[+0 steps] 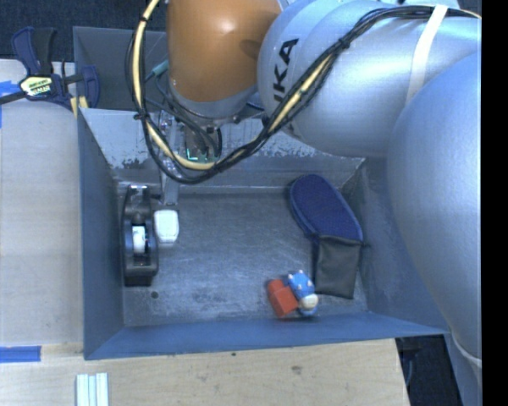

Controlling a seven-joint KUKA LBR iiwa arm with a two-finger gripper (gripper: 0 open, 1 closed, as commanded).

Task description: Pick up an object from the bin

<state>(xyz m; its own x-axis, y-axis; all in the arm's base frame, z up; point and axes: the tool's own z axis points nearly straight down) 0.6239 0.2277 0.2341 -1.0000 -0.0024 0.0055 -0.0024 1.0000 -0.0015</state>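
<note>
My gripper [169,190] hangs under the wrist at the bin's back left and reaches down to the floor there. Right below it lies a small white block [166,226], touching or almost touching its tip. A black tape dispenser [140,245] with a white roll stands just left of that block, against the bin's left wall. I cannot make out whether anything is gripped.
At the right lies a blue oval case [323,207] with a black pouch [337,266] in front of it. A small red and blue toy [290,295] lies at the front wall. The arm and its cables cover the bin's back right.
</note>
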